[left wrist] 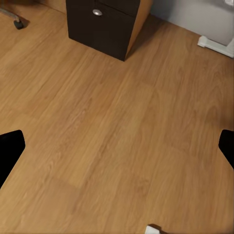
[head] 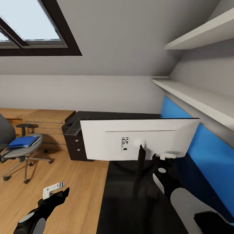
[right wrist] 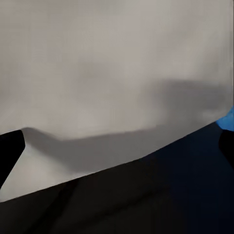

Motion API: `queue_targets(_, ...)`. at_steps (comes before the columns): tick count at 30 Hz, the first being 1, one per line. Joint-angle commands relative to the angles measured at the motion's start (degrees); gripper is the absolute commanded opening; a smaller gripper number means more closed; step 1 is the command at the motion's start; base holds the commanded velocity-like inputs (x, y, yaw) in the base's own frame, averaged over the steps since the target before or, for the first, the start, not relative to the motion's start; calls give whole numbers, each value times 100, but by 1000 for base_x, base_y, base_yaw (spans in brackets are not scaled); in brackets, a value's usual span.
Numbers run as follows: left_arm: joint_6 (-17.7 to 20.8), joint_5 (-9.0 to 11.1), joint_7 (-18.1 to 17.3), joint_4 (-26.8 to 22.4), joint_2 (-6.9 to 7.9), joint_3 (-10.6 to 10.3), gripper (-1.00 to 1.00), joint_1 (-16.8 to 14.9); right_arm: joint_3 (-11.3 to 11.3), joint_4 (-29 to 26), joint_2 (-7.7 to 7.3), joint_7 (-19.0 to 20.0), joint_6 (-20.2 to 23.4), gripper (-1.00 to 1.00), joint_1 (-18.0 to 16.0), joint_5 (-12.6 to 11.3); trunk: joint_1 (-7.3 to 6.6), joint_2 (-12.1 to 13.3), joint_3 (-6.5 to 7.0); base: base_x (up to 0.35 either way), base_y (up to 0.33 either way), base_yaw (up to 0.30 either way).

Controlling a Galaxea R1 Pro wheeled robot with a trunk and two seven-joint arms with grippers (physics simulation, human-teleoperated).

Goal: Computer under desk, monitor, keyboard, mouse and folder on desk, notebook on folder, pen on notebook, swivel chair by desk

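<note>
The monitor [head: 139, 138] stands on the black desk [head: 120, 201] with its light grey-white back toward me and its thin black neck [head: 140, 162] below. My right gripper [head: 164, 161] is open just below the screen's lower right edge; the right wrist view has that back [right wrist: 112, 63] close ahead between the spread fingertips [right wrist: 9, 151]. The keyboard [head: 73, 126] lies at the desk's far end. The blue folder [head: 22, 141] rests on the swivel chair [head: 19, 152] at the left. My left gripper [head: 57, 191] hangs open over the wood floor [left wrist: 112, 141].
A black drawer unit [head: 76, 146] with round silver knobs [left wrist: 97, 12] stands under the desk's far end, with a white desk leg [left wrist: 214, 45] near it. Low light-wood cabinets [head: 42, 118] line the back wall. White shelves [head: 195, 97] and a blue wall panel [head: 211, 156] run along the right.
</note>
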Motion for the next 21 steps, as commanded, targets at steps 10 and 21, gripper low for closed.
queue_targets(10,29,61,47,-10,1,-5,100,-2,40,7,-77,-24,-23,100,-7,-48,4,-6,-8,76,0,0)
queue_targets(21,14,61,47,-10,3,-5,100,-2,45,7,-134,-27,-23,100,-7,-48,4,-6,-8,161,0,0)
